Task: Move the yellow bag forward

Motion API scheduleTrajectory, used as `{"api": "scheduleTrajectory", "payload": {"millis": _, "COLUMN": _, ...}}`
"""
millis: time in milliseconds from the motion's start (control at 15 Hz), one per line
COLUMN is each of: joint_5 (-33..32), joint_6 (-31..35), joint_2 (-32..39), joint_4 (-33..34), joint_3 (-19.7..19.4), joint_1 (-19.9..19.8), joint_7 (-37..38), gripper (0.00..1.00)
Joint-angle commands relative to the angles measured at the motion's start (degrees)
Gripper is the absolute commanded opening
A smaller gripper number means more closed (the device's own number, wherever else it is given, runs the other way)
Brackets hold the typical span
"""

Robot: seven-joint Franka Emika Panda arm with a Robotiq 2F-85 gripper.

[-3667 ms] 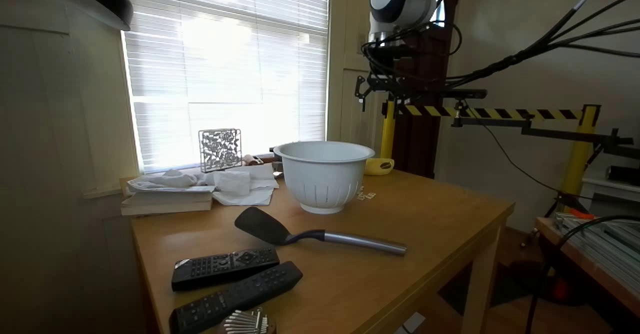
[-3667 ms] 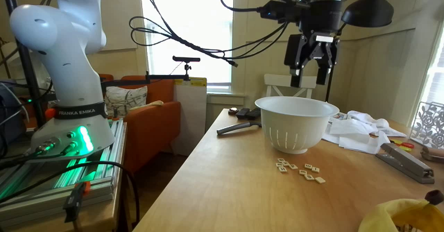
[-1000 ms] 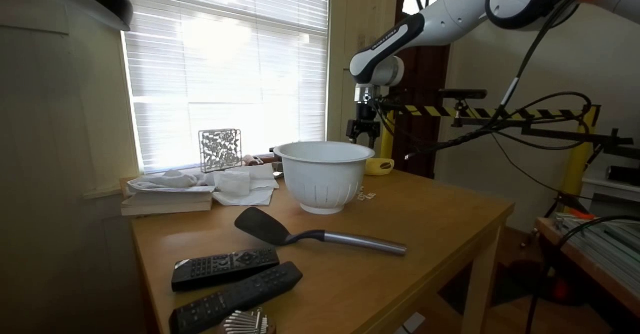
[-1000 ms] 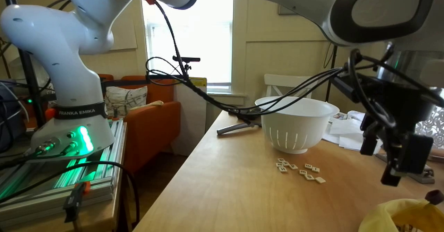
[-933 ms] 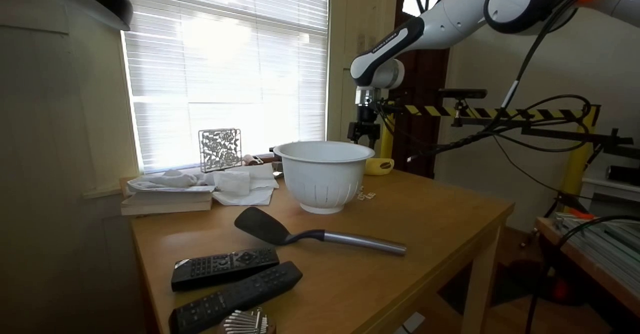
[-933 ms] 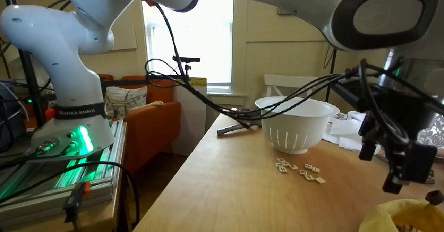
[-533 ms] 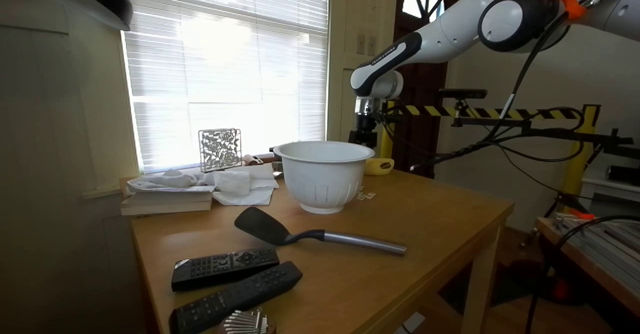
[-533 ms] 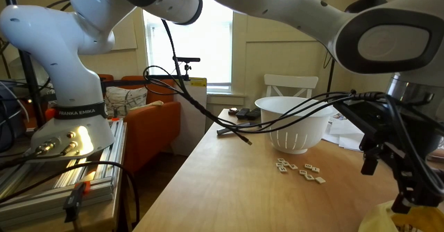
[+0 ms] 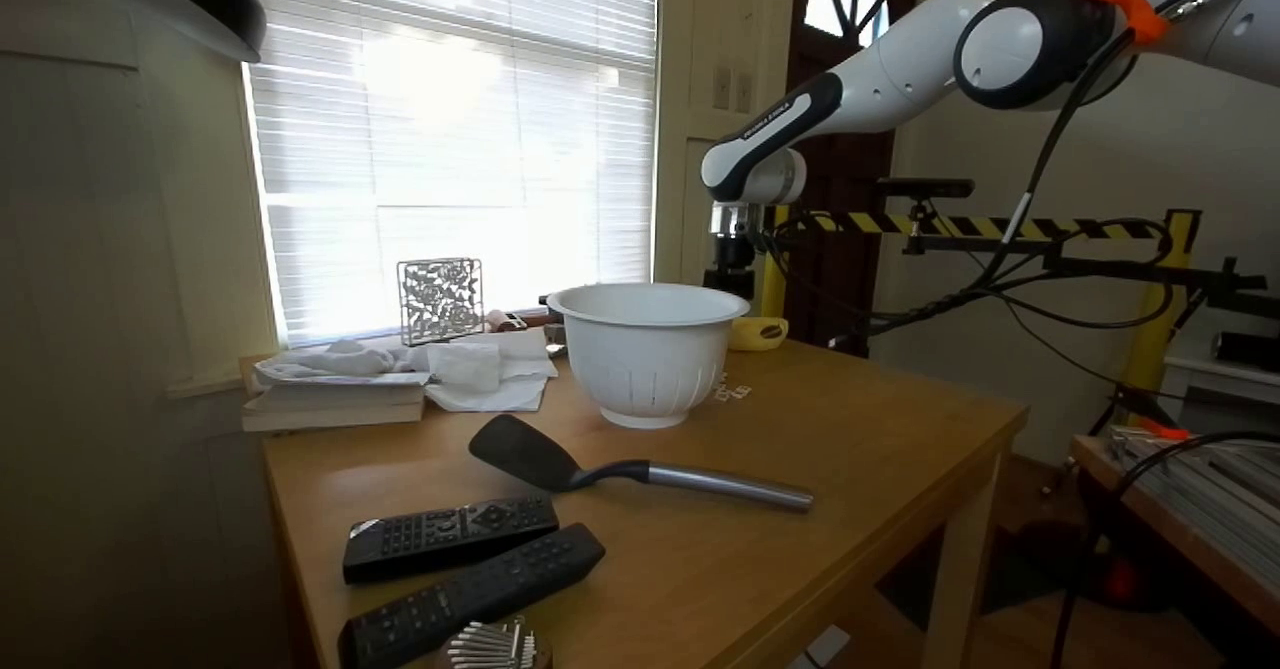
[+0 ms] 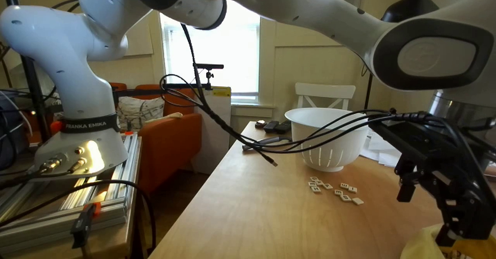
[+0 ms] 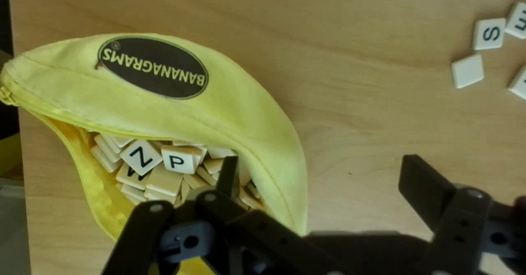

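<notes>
The yellow banana-shaped bag lies on the table with its zip open. Several letter tiles show inside it in the wrist view. The bag also shows in both exterior views, behind the bowl and cut off at the lower right corner. My gripper is open and empty above the bag's end. One fingertip is over the bag's opening and the other over bare wood. In the exterior views, the gripper hangs over the bag; its fingertips are hidden in an exterior view.
A white bowl stands near the bag. Loose letter tiles lie between them. A spatula, remotes and white papers lie farther along the table. Loose black cables hang from the arm past the bowl.
My gripper has moved from high above the bowl area to over the bag and come down. In the last half second it sinks slightly. The bag has not moved.
</notes>
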Motion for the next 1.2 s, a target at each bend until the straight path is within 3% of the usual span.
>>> {"api": "scheduleTrajectory", "payload": {"millis": 0, "joint_5": -1.0, "joint_6": -1.4, "joint_2": 1.6, "joint_4": 1.9, "joint_3": -0.2, "joint_1": -0.3, "joint_7": -2.9, "gripper": 0.74}}
{"api": "scheduleTrajectory", "payload": {"millis": 667, "joint_5": -2.1, "joint_6": -6.6, "joint_2": -0.8, "joint_4": -1.4, "joint_3": -1.0, "joint_1": 0.8, "joint_7": -5.9, "gripper": 0.02}}
{"api": "scheduleTrajectory", "payload": {"millis": 933, "joint_5": -3.3, "joint_6": -7.4, "joint_2": -0.9, "joint_4": -1.6, "joint_3": -1.5, "joint_1": 1.0, "joint_7": -5.8, "gripper": 0.00}}
{"api": "scheduleTrajectory", "payload": {"millis": 1133, "joint_5": -4.5, "joint_6": -11.8, "joint_2": -3.2, "joint_4": -3.7, "joint_3": -1.8, "joint_1": 1.4, "joint_7": -7.8, "gripper": 0.01}}
